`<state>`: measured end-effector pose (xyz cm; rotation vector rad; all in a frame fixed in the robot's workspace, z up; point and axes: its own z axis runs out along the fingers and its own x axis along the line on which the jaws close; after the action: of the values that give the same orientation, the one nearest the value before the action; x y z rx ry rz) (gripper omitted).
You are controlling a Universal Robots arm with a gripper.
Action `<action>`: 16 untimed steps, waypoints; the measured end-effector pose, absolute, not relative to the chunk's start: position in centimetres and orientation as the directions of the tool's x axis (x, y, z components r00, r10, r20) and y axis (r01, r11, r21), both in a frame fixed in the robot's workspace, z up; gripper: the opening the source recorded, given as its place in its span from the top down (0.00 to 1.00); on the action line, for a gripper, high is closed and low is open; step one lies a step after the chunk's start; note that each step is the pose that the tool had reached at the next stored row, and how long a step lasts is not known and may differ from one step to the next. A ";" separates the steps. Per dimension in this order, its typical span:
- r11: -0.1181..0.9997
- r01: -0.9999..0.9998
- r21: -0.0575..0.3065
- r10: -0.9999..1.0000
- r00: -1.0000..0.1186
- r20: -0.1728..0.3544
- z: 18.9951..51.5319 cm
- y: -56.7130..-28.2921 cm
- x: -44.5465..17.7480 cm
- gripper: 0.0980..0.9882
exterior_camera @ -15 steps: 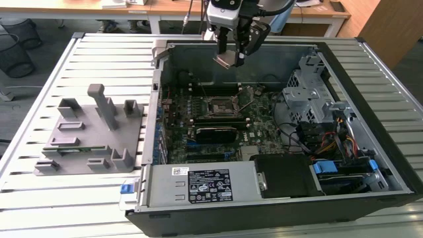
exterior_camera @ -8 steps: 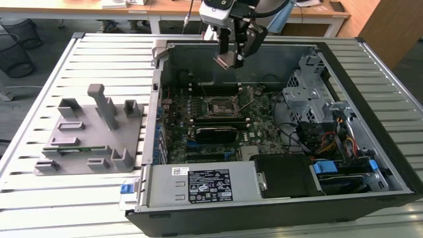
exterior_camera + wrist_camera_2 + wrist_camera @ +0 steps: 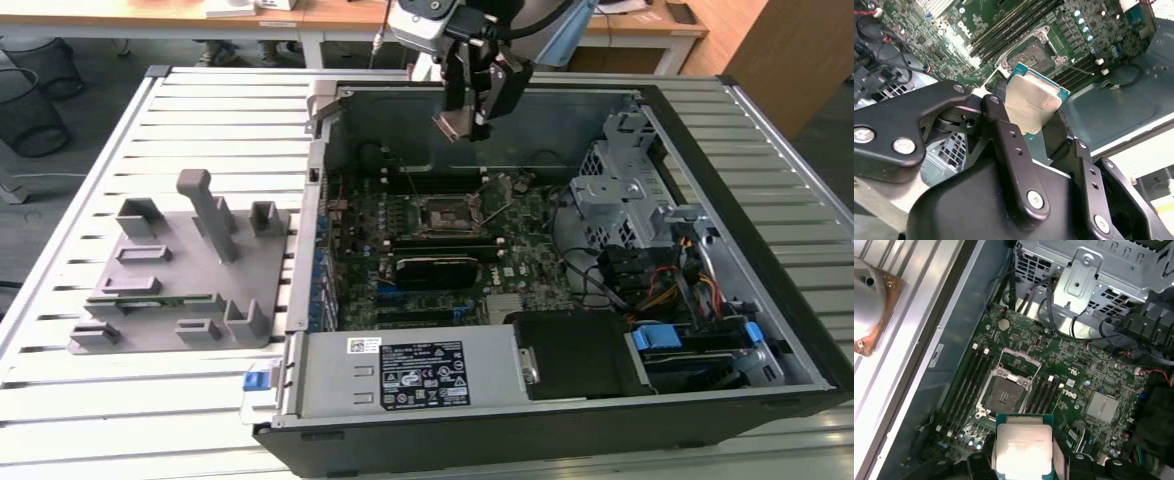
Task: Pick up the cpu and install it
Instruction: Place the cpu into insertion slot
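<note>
My gripper hangs over the far side of the open computer case, shut on the cpu, a small flat chip with a silver-grey metal top. In both wrist views the cpu sits clamped between the black fingers, its green edge showing. The open dark socket frame lies on the motherboard below and nearer the camera than the gripper; it also appears in both wrist views, apart from the chip.
The black case wall rings the motherboard. A metal drive cage and cable bundle fill the exterior view's right. A grey plastic fixture with a green memory stick rests on the slatted table at the left.
</note>
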<state>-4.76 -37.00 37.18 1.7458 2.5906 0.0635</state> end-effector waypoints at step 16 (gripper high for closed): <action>0.122 0.992 0.043 0.992 -0.122 0.009 36.6 -37.0 -4.8 0.51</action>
<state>-4.76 -36.95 36.60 2.0665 2.3360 0.0596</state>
